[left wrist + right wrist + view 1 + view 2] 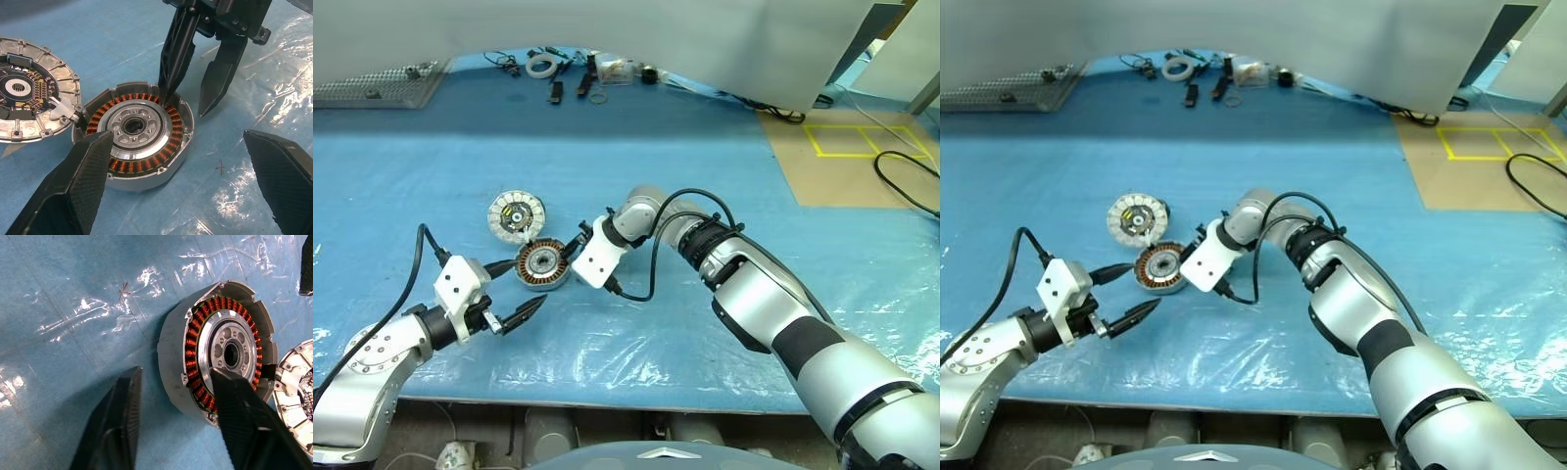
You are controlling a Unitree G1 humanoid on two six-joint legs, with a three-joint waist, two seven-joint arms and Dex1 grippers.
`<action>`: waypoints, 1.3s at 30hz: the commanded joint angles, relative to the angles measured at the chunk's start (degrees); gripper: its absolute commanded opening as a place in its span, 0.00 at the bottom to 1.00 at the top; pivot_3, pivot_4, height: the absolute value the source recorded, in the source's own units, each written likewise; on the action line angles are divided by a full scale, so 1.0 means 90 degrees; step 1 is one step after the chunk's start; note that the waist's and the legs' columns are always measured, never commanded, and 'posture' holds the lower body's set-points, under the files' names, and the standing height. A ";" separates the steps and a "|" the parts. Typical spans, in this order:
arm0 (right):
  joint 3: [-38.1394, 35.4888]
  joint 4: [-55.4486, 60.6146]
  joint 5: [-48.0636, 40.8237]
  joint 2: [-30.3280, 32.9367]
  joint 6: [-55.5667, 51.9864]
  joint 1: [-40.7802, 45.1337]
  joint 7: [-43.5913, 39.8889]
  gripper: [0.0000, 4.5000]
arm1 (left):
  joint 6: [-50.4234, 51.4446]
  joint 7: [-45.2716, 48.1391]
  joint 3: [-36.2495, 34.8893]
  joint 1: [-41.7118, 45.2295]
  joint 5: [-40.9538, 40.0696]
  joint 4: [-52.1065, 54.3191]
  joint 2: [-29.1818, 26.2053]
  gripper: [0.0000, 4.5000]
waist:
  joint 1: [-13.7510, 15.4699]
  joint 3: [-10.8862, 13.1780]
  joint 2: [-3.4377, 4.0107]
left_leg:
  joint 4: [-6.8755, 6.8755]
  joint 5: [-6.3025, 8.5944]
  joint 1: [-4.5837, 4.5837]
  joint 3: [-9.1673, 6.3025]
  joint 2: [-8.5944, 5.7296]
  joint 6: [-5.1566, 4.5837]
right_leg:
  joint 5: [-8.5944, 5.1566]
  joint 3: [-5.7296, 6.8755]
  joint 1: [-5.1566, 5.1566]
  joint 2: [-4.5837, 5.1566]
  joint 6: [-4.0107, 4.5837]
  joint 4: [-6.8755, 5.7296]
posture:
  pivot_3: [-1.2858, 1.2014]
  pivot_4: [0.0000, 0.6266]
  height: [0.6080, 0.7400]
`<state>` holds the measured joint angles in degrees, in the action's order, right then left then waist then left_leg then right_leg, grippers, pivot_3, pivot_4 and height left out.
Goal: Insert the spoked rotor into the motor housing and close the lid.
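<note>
The motor housing (543, 264), silver-rimmed with copper windings around a silver hub, lies flat on the blue cover. Just behind it to the left lies the lid (516, 215), segmented face up. My right gripper (184, 106) straddles the housing's right wall, one finger resting inside on the windings. The other finger stands outside with a gap to the wall, so the jaws are open. On the housing's near left side my left gripper (524, 286) is wide open, one finger by the rim and nothing held. The spoked rotor is hidden or out of view.
Clear plastic film (607, 343) covers the blue table near the front edge. A tape roll (543, 66) and small tools lie along the far edge, with a perforated metal plate (377, 86) at the far left. A brown board with yellow tape (852, 147) lies to the right.
</note>
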<state>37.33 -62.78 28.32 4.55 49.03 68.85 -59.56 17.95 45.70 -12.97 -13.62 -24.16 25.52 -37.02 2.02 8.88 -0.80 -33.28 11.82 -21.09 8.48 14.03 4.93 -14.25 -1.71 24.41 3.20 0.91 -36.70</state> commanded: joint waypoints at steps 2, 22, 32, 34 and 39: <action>-0.0019 0.0069 0.0009 -0.0034 0.0093 0.0118 0.0098 0.13 | -0.0114 -0.0014 0.0051 0.0032 -0.0011 0.0188 0.0031 1.00 | 0.0000 0.0000 0.0000 | 0.0000 0.0000 0.0000 0.0000 0.0000 0.0000 | 0.0000 0.0000 0.0000 0.0000 0.0000 0.0000 | 0.52 0.24 1.00; -0.0439 0.1806 -0.1488 0.0693 -0.1301 -0.0381 -0.2409 0.01 | -0.0218 0.0361 0.0267 0.0544 0.0028 -0.0338 -0.0083 1.00 | 0.0048 -0.0001 -0.0002 | -0.0004 -0.0001 -0.0007 0.0000 0.0002 -0.0005 | 0.0001 0.0003 0.0001 -0.0001 -0.0001 -0.0002 | 0.52 0.24 1.00; -0.0467 0.3904 -0.2123 0.0990 -0.3282 -0.1227 -0.3030 0.01 | -0.0257 0.0676 0.0500 0.1366 0.0102 -0.0927 -0.0211 1.00 | 0.0020 -0.0002 -0.0003 | -0.0006 -0.0014 -0.0001 -0.0001 0.0003 -0.0023 | 0.0013 0.0000 0.0001 -0.0005 -0.0020 -0.0007 | 0.52 0.24 1.00; -0.0396 0.4037 -0.2156 0.0913 -0.3564 -0.1310 -0.3028 0.01 | -0.0265 0.0710 0.0460 0.1329 0.0078 -0.0890 -0.0249 1.00 | 0.0020 -0.0002 -0.0003 | -0.0005 -0.0014 -0.0003 -0.0001 0.0003 -0.0023 | 0.0015 0.0000 0.0001 -0.0005 -0.0023 -0.0004 | 0.52 0.24 1.00; -0.0225 0.4362 -0.2242 0.0811 -0.4695 -0.1450 -0.3385 0.01 | -0.0189 0.0652 0.0390 0.1070 0.0028 -0.0594 -0.0246 1.00 | 0.0024 -0.0002 -0.0004 | -0.0005 -0.0012 -0.0003 -0.0001 0.0002 -0.0019 | 0.0015 0.0000 0.0001 -0.0004 -0.0023 -0.0004 | 0.52 0.24 1.00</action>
<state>35.06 -26.15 10.44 12.54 10.12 55.69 -87.71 16.56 51.69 -8.39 -3.29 -23.27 17.27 -38.54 2.24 8.86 -0.83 -33.32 11.71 -21.11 8.48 14.05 4.76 -14.12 -1.71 24.41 3.16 0.70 -36.73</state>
